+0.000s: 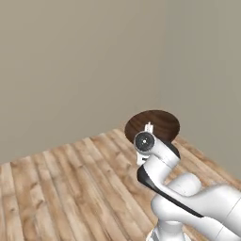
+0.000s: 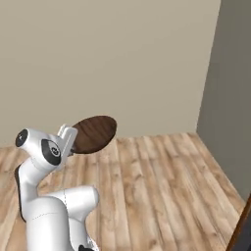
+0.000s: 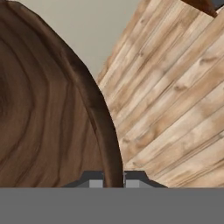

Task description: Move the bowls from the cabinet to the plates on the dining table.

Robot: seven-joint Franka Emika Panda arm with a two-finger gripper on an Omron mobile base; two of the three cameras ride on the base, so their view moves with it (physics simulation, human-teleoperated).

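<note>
My gripper (image 3: 113,181) is shut on the rim of the dark brown wood-like bowl (image 3: 48,113), whose inside takes up the left half of the hand view. The rim runs down between my two fingertips (image 3: 96,183). In the left base view the bowl (image 1: 157,123) hangs in the air just beyond my hand (image 1: 148,129), tipped so its hollow faces the camera. From the right base view I see the bowl (image 2: 95,132) tilted, held at its left edge by the gripper (image 2: 68,133). The cabinet, the plates and the dining table are out of view.
Light wooden floorboards (image 1: 70,188) spread below the arm. A plain beige wall (image 2: 112,59) stands ahead, and a grey wall (image 2: 233,98) meets it at a corner on the right. A dark brown edge (image 2: 242,230) shows at the lower right of the right base view.
</note>
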